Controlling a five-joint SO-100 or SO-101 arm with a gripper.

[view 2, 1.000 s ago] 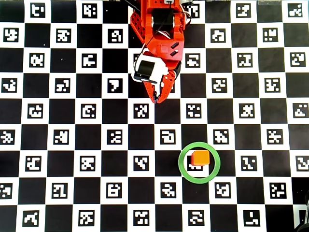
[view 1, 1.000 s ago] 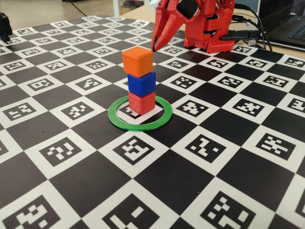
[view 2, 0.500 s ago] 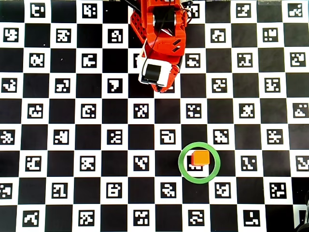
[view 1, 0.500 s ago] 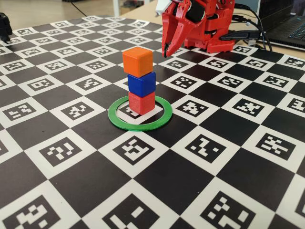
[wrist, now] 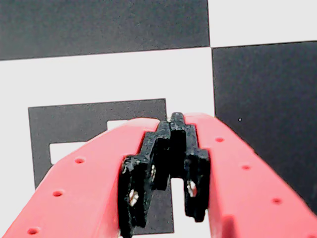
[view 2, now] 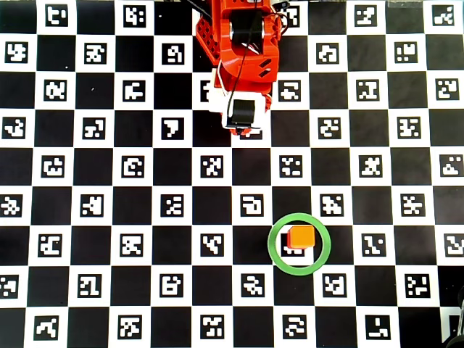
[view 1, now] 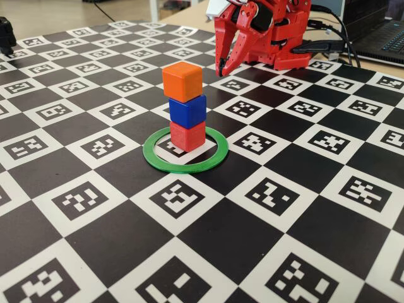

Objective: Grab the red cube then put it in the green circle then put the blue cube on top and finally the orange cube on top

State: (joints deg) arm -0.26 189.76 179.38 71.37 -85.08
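While pincer (wrist: pixel 171 119) sits clenched, empty, orange cube (view 1: pixel 182 82) tops stack in green circle (view 1: pixel 185 153).

A red 3D-printed arm (view 1: pixel 265 31) with a white wrist block and black motor housing above the checkered marker board (view 1: pixel 303 189); its gripper (wrist: pixel 171 121) has red fingers dotted with small holes, black toothed inner pads and silver screws.

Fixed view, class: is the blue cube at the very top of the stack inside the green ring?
No: the orange cube tops the stack, with the blue cube under it and the red cube lowest, inside the green ring.
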